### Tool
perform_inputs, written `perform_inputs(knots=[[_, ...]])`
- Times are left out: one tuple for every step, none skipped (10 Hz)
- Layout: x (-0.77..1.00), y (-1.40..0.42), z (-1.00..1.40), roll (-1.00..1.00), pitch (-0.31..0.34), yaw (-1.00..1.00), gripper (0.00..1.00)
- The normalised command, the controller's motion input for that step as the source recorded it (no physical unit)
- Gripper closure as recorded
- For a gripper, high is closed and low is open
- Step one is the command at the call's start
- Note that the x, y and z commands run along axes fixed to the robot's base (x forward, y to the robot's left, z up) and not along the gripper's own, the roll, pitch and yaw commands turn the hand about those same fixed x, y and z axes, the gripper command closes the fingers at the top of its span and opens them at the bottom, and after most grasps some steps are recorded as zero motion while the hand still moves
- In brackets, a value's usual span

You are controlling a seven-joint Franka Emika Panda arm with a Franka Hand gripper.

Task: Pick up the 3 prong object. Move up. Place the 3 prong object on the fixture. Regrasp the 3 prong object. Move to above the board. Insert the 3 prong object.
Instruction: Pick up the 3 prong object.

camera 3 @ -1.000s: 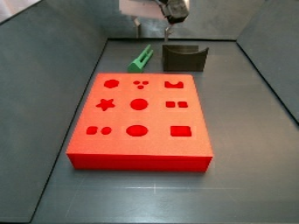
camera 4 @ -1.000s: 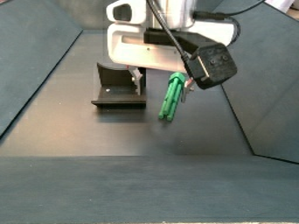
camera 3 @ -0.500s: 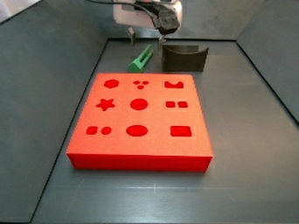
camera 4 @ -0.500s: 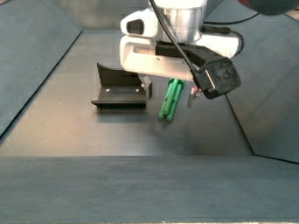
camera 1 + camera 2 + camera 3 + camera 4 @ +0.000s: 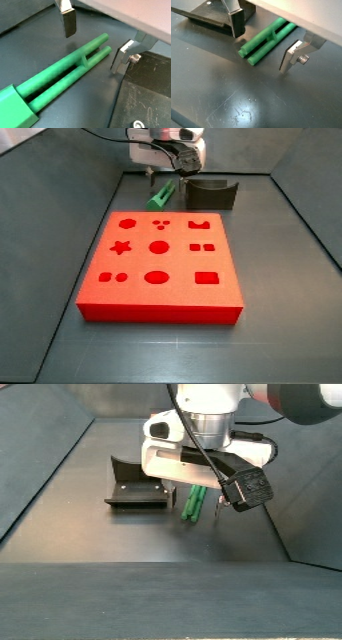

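Straddling the Green Piece, Fingers Apart

We see the gripper (image 5: 95, 42) low over the dark floor, its fingers (image 5: 238, 22) spread wide, with the 3 prong object (image 5: 63, 82) lying flat between them and touching neither. In both wrist views the green piece shows two long parallel rods joined by a short cross-bar, with a blocky end toward one camera. It lies on the floor just beside the fixture (image 5: 135, 484); in a side view it sits left of the fixture (image 5: 210, 194), just beyond the far edge of the board (image 5: 160, 263). The board lies flat nearer the camera, well clear of the gripper (image 5: 163, 171), its shaped holes facing up.
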Motion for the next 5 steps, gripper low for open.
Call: perform_inputs(knots=[[0.00,0.00,-0.02,0.00,0.000,0.00,0.00],[0.00,0.00,-0.20,-0.04,-0.031,0.00,0.00],[0.00,0.00,0.00,-0.01,0.000,0.00,0.00],[0.00,0.12,-0.01,-0.30,-0.126,0.00,0.00],[0.00,0.10,-0.07,-0.28,-0.113,0.00,0.00]])
